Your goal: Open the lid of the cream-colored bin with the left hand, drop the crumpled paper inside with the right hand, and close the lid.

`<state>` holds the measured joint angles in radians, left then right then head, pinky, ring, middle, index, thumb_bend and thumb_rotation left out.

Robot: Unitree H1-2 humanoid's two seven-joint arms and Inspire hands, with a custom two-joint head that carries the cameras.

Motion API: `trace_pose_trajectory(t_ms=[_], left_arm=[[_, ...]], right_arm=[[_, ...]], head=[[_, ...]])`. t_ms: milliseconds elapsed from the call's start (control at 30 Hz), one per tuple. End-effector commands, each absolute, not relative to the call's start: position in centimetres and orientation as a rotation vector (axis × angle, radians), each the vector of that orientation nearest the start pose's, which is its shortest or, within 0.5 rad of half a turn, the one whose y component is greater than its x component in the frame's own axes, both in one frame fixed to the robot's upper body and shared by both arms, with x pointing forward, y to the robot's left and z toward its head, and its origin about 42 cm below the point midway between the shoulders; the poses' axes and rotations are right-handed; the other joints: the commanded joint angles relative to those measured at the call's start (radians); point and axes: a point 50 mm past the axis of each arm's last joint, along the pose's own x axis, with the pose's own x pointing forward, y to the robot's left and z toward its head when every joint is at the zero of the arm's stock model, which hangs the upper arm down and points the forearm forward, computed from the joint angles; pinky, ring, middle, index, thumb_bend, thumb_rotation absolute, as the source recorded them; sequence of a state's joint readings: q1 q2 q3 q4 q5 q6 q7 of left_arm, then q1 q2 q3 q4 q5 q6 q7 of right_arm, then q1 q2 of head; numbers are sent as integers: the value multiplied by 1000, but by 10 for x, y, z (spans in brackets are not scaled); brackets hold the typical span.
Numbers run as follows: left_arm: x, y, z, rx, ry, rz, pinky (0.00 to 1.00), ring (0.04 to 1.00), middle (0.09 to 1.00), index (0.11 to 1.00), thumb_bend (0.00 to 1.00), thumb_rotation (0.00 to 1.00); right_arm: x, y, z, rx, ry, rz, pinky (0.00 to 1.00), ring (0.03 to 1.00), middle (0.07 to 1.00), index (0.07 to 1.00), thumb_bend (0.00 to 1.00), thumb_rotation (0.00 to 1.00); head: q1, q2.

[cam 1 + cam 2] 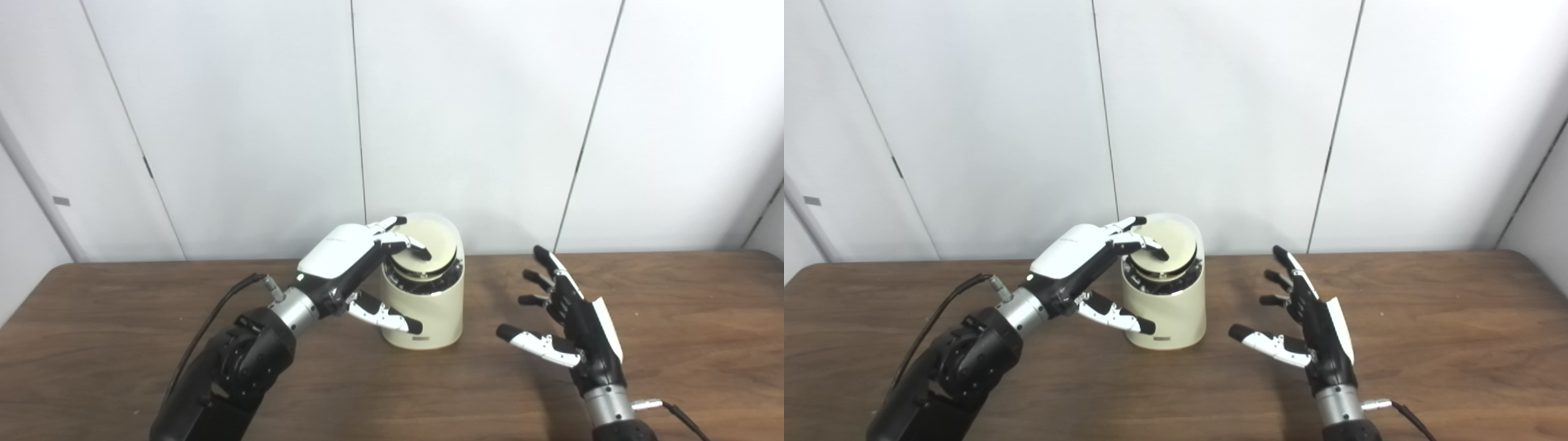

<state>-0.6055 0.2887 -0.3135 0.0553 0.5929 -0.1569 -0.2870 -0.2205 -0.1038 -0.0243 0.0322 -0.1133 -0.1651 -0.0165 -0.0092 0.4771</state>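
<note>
— White wall panels, brown table (122,343); where's the cream-colored bin (424,309)?

— Mid-table. The left hand (349,257) rests spread fingertips on its lid (425,245), grasping nothing.

— And the right hand (572,324)?

— Open, empty, near the bin; no crumpled paper visible.

— Advice?

— Probably press straight down and steady, so the bin doesn't tip.

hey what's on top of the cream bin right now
The left hand has its fingers resting on the lid of the bin. The bin's inside is hidden.
</note>
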Motion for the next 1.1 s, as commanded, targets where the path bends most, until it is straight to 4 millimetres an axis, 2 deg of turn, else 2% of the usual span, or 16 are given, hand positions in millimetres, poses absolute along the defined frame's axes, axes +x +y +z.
trace_pose_trajectory(t_ms=[0, 67, 100, 133, 167, 233, 300, 333, 367, 433, 500, 633, 733, 900, 1067], left_arm=[[426, 157, 293, 1062, -680, -489, 952, 971, 799, 776, 926, 310], [426, 156, 293, 1057, -682, -490, 955, 971, 799, 775, 926, 313], [426, 156, 294, 1058, -683, -490, 956, 971, 798, 775, 925, 315], [426, 156, 294, 1059, -684, -489, 958, 970, 798, 775, 925, 317], [426, 156, 293, 1061, -687, -489, 955, 970, 798, 775, 924, 318], [426, 156, 293, 1064, -684, -489, 953, 972, 800, 777, 922, 325], [426, 156, 293, 1065, -682, -489, 958, 973, 800, 777, 923, 332], [426, 156, 293, 1065, -681, -490, 961, 974, 801, 778, 924, 330], [426, 156, 293, 1064, -679, -489, 963, 975, 801, 779, 925, 328], [426, 156, 293, 1062, -678, -489, 970, 977, 802, 781, 925, 326], [426, 156, 293, 1062, -680, -488, 962, 975, 801, 781, 925, 330], [426, 157, 293, 1063, -682, -486, 957, 973, 799, 776, 924, 322], [426, 157, 293, 1068, -681, -486, 952, 972, 798, 776, 922, 322], [426, 157, 293, 1064, -680, -487, 943, 971, 797, 775, 920, 318], [426, 157, 293, 1066, -678, -487, 945, 970, 796, 772, 922, 322]], right_arm=[[355, -236, 183, -226, -389, 60, 758, 909, 984, 943, 967, 346], [354, -236, 184, -220, -400, 42, 757, 908, 997, 948, 979, 352], [354, -234, 185, -206, -423, 17, 699, 851, 956, 901, 940, 312], [353, -232, 186, -197, -443, -4, 605, 759, 880, 826, 842, 197], [353, -231, 187, -195, -455, -17, 591, 739, 856, 801, 807, 158], [354, -233, 186, -199, -435, -1, 633, 768, 873, 814, 817, 179], [356, -236, 182, -198, -404, 27, 758, 881, 964, 897, 948, 307], [356, -237, 182, -201, -399, 32, 773, 891, 976, 912, 971, 326], [355, -236, 183, -206, -403, 22, 770, 889, 979, 915, 984, 338], [353, -233, 187, -210, -414, 1, 708, 810, 904, 845, 902, 285], [351, -231, 190, -221, -405, 8, 690, 775, 876, 825, 871, 264], [354, -235, 186, -221, -395, 22, 710, 849, 953, 926, 933, 321], [353, -232, 188, -219, -426, -11, 671, 782, 881, 840, 845, 221], [354, -233, 187, -225, -410, -14, 690, 810, 917, 883, 879, 278], [352, -230, 191, -230, -414, -17, 657, 749, 870, 813, 843, 235]], head=[[0, 1], [1, 3], [1, 3], [2, 3], [2, 3], [0, 2], [0, 3], [0, 3], [2, 3], [3, 4], [2, 4], [2, 4], [2, 6], [2, 5], [1, 6]])
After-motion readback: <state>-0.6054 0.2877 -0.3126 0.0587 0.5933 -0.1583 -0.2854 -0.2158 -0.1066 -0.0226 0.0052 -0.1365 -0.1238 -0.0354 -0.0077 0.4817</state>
